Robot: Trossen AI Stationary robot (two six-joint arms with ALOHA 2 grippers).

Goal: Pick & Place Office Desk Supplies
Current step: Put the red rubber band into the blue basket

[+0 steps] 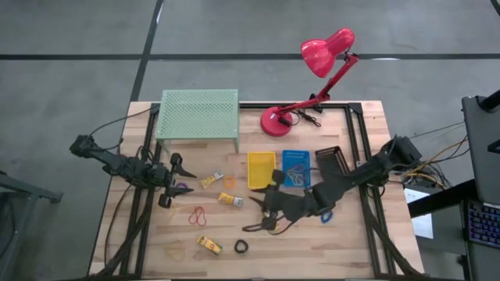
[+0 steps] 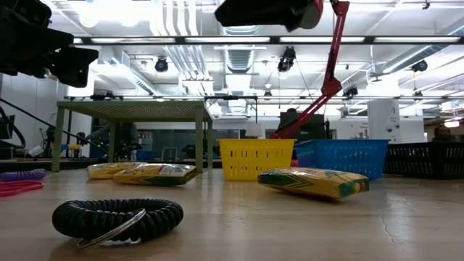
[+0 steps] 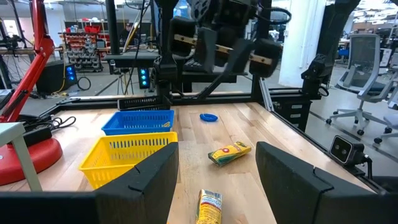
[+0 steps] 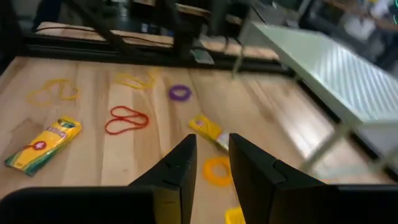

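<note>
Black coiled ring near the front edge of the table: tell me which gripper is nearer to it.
Right. The right gripper hangs just behind and to the right of the black coiled ring; the left gripper is farther, off to its left and further back.

Yellow basket (image 1: 260, 168), blue basket (image 1: 296, 165), red lamp (image 1: 322, 55).

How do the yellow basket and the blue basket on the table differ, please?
The yellow basket is yellow and looks empty; the blue basket is blue and holds some thin loops. The yellow basket lies nearer the green shelf, the blue one nearer the black tray. Both are small mesh-walled rectangular bins, side by side.
</note>
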